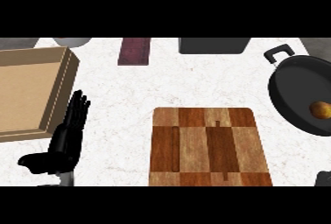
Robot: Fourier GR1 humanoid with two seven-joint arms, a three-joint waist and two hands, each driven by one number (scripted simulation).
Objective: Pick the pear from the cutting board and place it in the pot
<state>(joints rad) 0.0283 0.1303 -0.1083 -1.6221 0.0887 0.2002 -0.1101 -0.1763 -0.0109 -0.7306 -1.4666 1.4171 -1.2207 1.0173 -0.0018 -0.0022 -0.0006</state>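
**Pear sits in the pot, board bare**

Nearest the view, the left hand rests at the lower left of the counter, fingers straight and close together, holding nothing (a parked pose, by the look of it). Only a dark sliver of the right hand shows at the lower right edge; I cannot tell its state. The cutting board carries nothing. The pear, golden-brown and rounded, lies inside the black pot at the right, so the placing seems done.
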